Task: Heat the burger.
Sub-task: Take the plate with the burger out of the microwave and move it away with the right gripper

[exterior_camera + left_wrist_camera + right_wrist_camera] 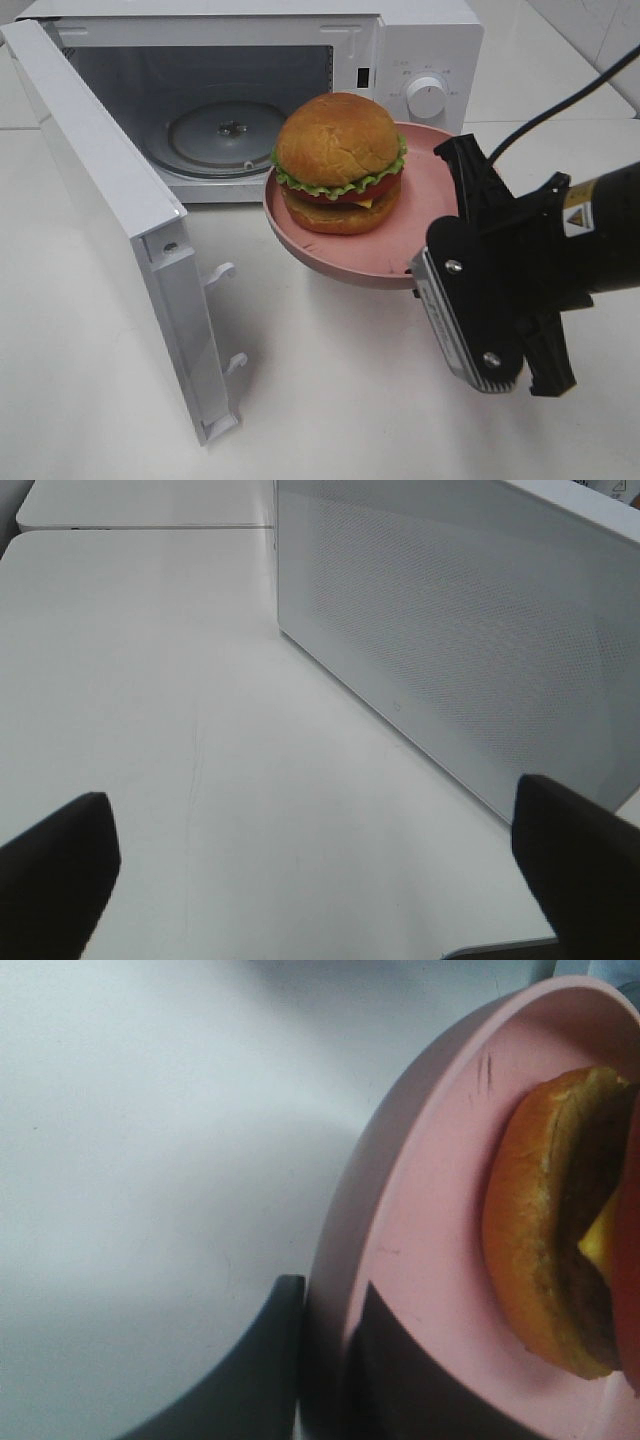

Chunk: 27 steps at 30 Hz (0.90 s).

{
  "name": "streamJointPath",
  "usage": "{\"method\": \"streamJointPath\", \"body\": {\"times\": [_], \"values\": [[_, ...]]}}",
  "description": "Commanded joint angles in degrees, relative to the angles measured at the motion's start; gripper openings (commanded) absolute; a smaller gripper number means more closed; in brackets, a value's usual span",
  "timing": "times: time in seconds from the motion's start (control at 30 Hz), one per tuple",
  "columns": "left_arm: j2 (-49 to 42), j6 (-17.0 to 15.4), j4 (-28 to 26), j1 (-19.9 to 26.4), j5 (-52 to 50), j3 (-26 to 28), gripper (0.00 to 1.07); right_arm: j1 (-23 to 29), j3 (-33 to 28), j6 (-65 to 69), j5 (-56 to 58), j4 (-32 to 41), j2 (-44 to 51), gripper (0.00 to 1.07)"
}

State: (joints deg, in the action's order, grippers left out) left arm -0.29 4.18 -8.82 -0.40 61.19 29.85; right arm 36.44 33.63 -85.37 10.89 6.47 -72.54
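The burger [338, 160], with a golden bun, green lettuce, tomato and cheese, sits on a round pink plate [395, 250] held in the air just in front of the open microwave [420, 50]. My right gripper [450, 200] is shut on the plate's right rim. The right wrist view shows its fingers [285, 1310] pinching the plate's rim [420, 1210], one on each side, with the burger [545, 1220] close by. In the left wrist view my left gripper [320, 880] is open and empty over the bare white table, facing a perforated white panel of the microwave [460, 630].
The microwave door [110, 200] is swung wide open to the left, its edge reaching toward the table's front. A glass turntable [225, 135] lies inside the cavity. A black cable [560, 105] trails behind the right arm. The table [330, 400] is white.
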Motion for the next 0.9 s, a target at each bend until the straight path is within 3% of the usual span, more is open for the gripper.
{"method": "streamJointPath", "body": {"times": [0.03,0.43,0.9], "values": [[-0.97,-0.4,-0.23,0.11,-0.52,0.06,1.0,-0.23,-1.83,0.69,-3.15,0.29,4.01,0.0],[-0.97,-0.4,-0.23,0.11,-0.52,0.06,1.0,-0.23,-9.17,5.96,2.58,-1.89,17.53,0.0],[-0.97,-0.4,-0.23,0.11,-0.52,0.06,1.0,-0.23,-9.74,28.76,18.96,-20.28,30.02,0.01]]}}
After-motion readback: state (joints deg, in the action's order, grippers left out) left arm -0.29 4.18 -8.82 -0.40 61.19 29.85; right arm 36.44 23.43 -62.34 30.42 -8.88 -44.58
